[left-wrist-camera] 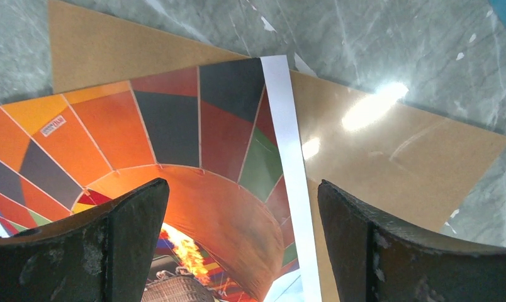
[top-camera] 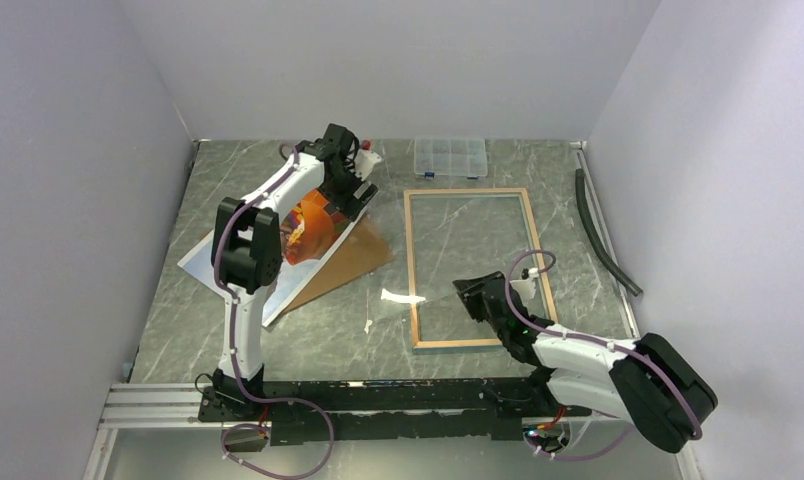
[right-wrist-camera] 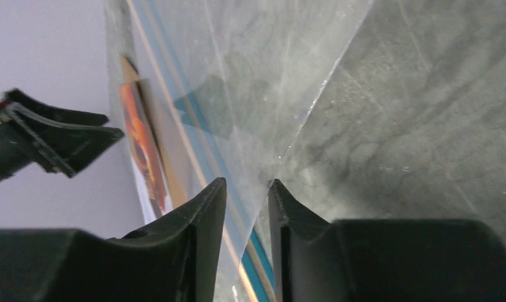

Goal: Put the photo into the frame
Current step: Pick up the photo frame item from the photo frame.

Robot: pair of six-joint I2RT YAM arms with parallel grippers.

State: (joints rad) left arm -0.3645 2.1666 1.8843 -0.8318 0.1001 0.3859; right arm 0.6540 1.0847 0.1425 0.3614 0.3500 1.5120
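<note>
**A:** Where's the photo (top-camera: 308,225), the rectangular paper print of the orange-red patchwork balloon?

**B:** Face up on the left of the grey marbled counter (top-camera: 278,340). It lies partly on a plain brown backing board (top-camera: 363,255), with its white border crossing the board. It is outside the frame.

**A:** And the frame (top-camera: 463,343)?

**B:** The large rectangular one lies flat right of the board, tan wood-coloured side up. The right wrist view shows its thin blue edge.

**A:** What about the left hand (left-wrist-camera: 241,185)?

**B:** It hangs over the far end of the photo with its fingers spread wide and nothing between them.

**A:** The right hand (right-wrist-camera: 247,182)?

**B:** It is low at the frame's near end. Its fingers are almost together, closing on the edge of the clear pane (top-camera: 398,296), which juts past the frame's left rail.

**A:** Anything else?

**B:** A small clear plastic compartment box (top-camera: 450,156) sits at the far wall, and a black hose (top-camera: 603,240) lies along the right edge.
</note>
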